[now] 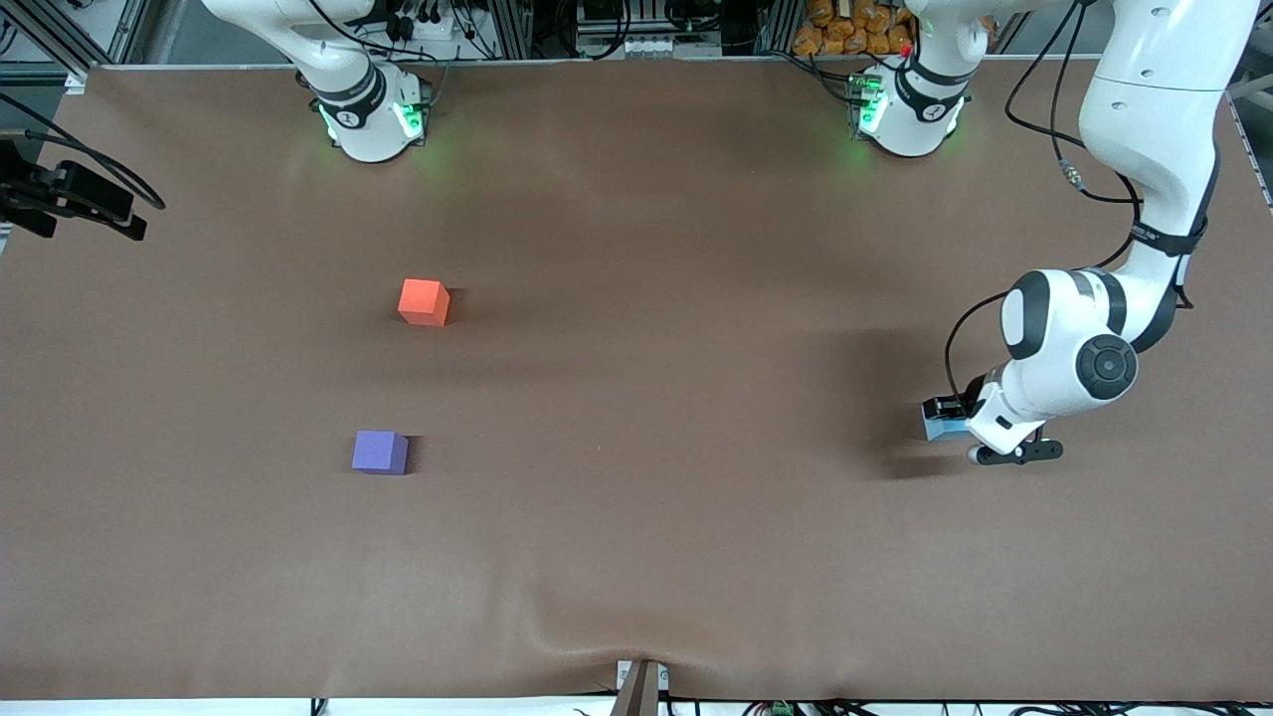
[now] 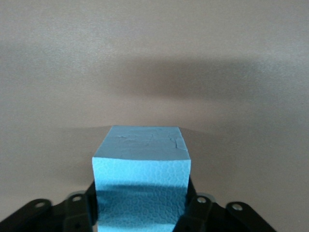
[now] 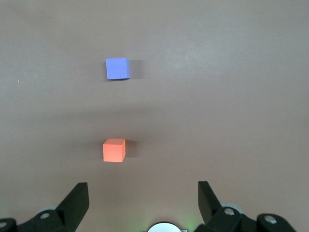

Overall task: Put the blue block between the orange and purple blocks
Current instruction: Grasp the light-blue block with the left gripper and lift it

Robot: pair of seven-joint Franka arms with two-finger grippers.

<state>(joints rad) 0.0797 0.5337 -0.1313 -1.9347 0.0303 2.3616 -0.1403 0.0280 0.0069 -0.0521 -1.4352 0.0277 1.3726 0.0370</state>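
The blue block (image 2: 141, 179) sits clamped between the jaws of the left gripper (image 1: 945, 423), low over the table (image 1: 696, 517) at the left arm's end, well apart from the other two cubes. It is a cube, so it has no long axis; in the left wrist view one flat face is turned squarely toward the camera, with its edges running straight out from the jaws, and a dark finger (image 2: 200, 212) presses each side. That view shows the cracked, pebbled foam skin of the block, which the front view does not; the front view shows only a sliver of the block (image 1: 940, 428) beside the wrist. The orange block (image 1: 424, 301) and the purple block (image 1: 380, 451) rest on the table toward the right arm's end, the purple one nearer the front camera, with bare table between them. The right gripper (image 3: 143, 200) waits high above them with jaws wide apart and nothing in them; its wrist view shows both cubes (image 3: 114, 150) (image 3: 118, 68) in line ahead of the jaws.
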